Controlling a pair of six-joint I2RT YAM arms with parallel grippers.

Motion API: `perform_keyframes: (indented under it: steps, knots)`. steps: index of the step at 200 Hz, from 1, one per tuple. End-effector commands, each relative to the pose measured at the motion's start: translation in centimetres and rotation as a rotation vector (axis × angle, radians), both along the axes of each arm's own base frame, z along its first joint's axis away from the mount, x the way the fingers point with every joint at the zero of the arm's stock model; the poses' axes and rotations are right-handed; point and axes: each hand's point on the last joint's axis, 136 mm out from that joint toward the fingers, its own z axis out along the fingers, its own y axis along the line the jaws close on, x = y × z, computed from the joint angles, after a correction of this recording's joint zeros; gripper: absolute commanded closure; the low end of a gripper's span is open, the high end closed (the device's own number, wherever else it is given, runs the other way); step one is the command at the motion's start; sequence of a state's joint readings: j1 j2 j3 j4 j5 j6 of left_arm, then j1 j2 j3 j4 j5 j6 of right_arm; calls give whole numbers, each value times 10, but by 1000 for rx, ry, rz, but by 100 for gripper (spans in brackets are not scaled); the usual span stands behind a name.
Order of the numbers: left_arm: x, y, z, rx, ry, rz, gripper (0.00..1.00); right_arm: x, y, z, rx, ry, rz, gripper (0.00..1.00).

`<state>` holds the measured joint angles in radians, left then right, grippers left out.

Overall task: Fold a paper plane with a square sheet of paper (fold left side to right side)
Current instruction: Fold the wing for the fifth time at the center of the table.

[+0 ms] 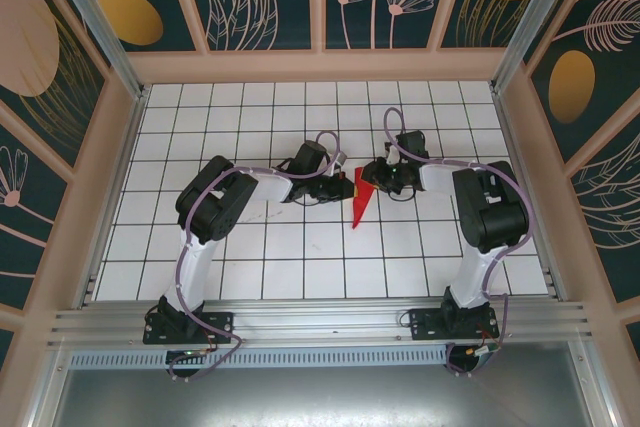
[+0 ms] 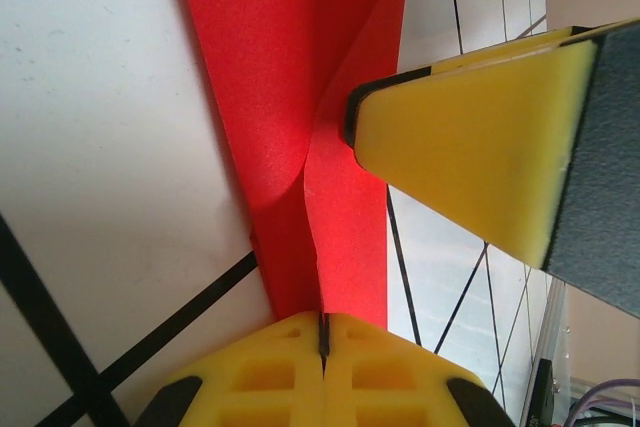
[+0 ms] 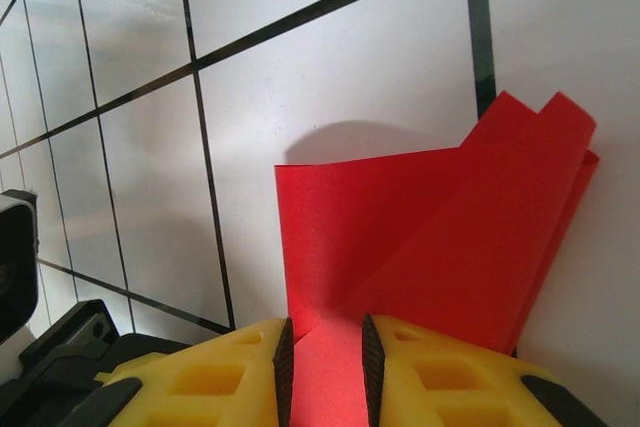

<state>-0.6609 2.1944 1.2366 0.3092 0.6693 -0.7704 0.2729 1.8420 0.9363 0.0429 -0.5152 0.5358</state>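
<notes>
Lying in the middle of the table (image 1: 250,267) with its tip pointing toward the near edge, the paper plane (image 1: 361,199) is being held at its wide far end from one side, the left gripper (image 2: 322,325) pinching the raised crease fully closed, the right gripper (image 3: 326,332) still closing its narrow jaws around a flap.

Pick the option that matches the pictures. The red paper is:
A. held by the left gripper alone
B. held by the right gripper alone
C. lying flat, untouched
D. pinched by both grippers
A: the left gripper is shut on the red paper in its wrist view, and the right gripper has the paper between its fingers but is not yet closed on it.
</notes>
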Motion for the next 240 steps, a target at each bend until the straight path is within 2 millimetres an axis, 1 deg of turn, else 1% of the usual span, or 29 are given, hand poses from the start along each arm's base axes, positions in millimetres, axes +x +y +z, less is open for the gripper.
perform_keyframes:
  steps: [1,42,57,66,83,87,97,112,130,147,158,183,196,217,240]
  knots:
    - [-3,3,-22,49,19,-5,99,-4,-4,-13,-48,37,-5,73]
    - [-5,1,-21,44,19,-11,99,-14,-11,-31,-74,88,-14,75]
    - [-5,1,-16,37,14,-8,95,-18,-13,-38,-90,111,-16,76]
    - [-5,2,-8,27,-5,-3,93,-20,-16,-40,-97,119,-19,77]
    - [0,9,12,38,-54,21,87,-25,-20,-46,-116,136,-22,77]
    - [1,12,18,41,-67,27,84,-25,-21,-46,-121,137,-24,77]
    - [5,18,34,43,-100,43,73,-27,-23,-49,-127,144,-22,77]
    - [7,26,55,43,-143,62,63,-28,-23,-53,-129,152,-21,78]
    - [4,31,76,25,-174,68,62,-29,-22,-54,-124,155,-19,78]
    - [-7,29,92,-31,-172,39,66,-28,-22,-54,-120,154,-17,79]
    - [-16,24,99,-76,-150,7,67,-28,-21,-53,-121,151,-16,79]
    - [-37,7,102,-135,-100,-83,69,-27,-22,-54,-123,150,-15,80]
    - [-46,-3,100,-148,-79,-121,69,-28,-22,-54,-122,151,-15,80]
    - [-49,-14,89,-143,-51,-138,69,-27,-21,-53,-117,149,-12,80]
    - [-47,-19,76,-134,-28,-129,69,-28,-20,-53,-116,151,-10,80]
